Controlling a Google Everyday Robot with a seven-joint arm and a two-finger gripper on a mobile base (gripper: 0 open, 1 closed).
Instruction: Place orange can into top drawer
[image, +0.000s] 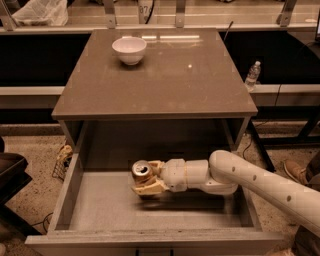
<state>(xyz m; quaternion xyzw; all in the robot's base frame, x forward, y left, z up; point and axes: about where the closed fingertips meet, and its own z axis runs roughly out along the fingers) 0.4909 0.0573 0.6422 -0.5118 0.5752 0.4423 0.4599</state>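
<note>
Placing step: the gripper (146, 179) hung inside the top drawer (102, 207), jaws loosening around the orange can (141, 170), upright between them, floor close beneath. Next, likely: finish the release.

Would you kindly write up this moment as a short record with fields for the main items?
top drawer: pulled open below the tabletop
orange can: upright, silver top showing, inside the top drawer, left of centre
gripper: reaching in from the right, opening around the orange can
white bowl: on the tabletop, rear left
can resting on drawer floor: cannot tell
</note>
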